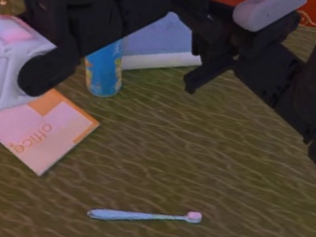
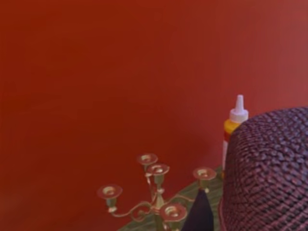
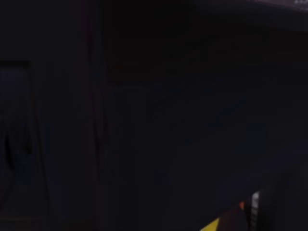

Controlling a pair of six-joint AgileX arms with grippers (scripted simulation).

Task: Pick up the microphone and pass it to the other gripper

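Tabletop [image 1: 211, 161] olive woven; red wall [image 2: 120, 72] behind; claw states cannot tell; right wrist view dark.

On the pink and orange booklet [image 1: 38, 131] at the table's left side, one orange word can be read: "office". The blue can [image 1: 103, 71] beside it has some yellow marks, perhaps a label, but these are not readable.

Toothbrush [image 1: 143, 215] near the table's [image 1: 216, 162] front edge, can [image 1: 103, 71] behind it, booklet [image 1: 37, 128] at left.
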